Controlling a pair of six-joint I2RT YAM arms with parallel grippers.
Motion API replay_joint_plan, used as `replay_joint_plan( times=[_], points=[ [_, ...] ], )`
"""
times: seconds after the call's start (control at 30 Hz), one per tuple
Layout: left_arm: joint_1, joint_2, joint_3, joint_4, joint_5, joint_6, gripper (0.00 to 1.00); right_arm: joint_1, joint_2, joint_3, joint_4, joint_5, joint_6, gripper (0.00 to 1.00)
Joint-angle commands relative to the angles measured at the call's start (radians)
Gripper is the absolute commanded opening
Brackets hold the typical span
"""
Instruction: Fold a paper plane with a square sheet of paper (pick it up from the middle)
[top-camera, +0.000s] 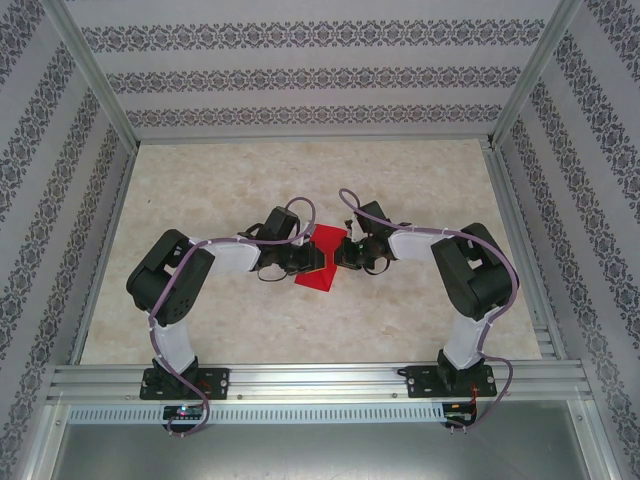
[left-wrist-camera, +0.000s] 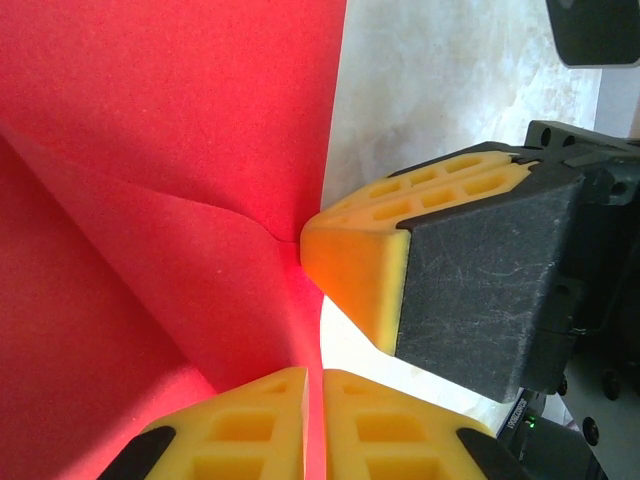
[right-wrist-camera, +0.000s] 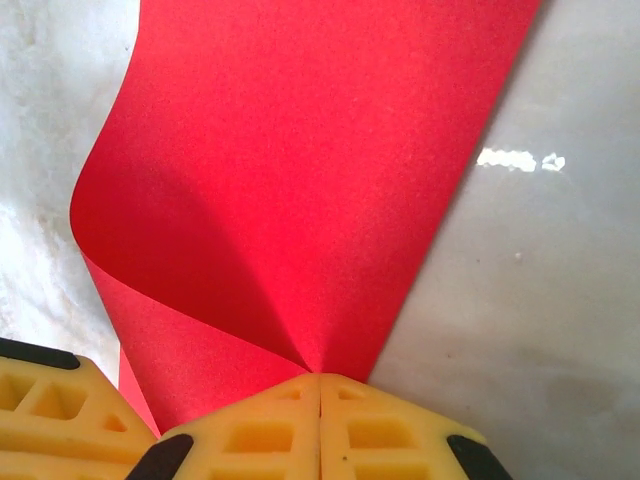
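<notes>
The sheet (top-camera: 318, 275) sits at the middle of the surface (top-camera: 250, 180), directly between the two arms. The left gripper (top-camera: 303, 262) meets it from the left and the right gripper (top-camera: 347, 255) from the right, so neither arm is clearly nearer. From above, the red shape runs roughly far to near with a slight tilt, across the line joining the grippers.

In the left wrist view, the left gripper (left-wrist-camera: 314, 420) is slightly open at the sheet's (left-wrist-camera: 170, 130) edge. The right gripper's yellow tip presses the same edge just beside it, where a soft crease (left-wrist-camera: 230, 212) ends. In the right wrist view, the right gripper (right-wrist-camera: 320, 405) is clenched on the paper. The sheet (right-wrist-camera: 300, 180) fans away from the pinch, one side curling up and over and the other edge running straight off to the upper right.

Both grippers are therefore close together at one edge near the sheet's middle, with most of the paper lying beyond the fingertips. It is not clear from above whether the near part rests flat on the surface.

The next move probably depends on the right gripper's pinch. With the grippers so close, the paper between them has little slack. Folding one half across would mean drawing the grippers apart along that edge, or using one as an anchor while the other sweeps over.
</notes>
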Motion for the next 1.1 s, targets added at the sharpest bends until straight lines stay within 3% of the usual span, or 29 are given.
replay_joint_plan(
  times=[0.0, 1.07],
  points=[
    [-0.017, 0.002, 0.029, 0.009, 0.009, 0.011, 0.14, -0.009, 0.010, 0.026, -0.001, 0.019, -0.026, 0.07],
    [-0.018, 0.045, 0.055, -0.037, -0.027, 0.025, 0.11, -0.018, -0.038, -0.009, 0.057, 0.016, -0.030, 0.07]
  ],
)
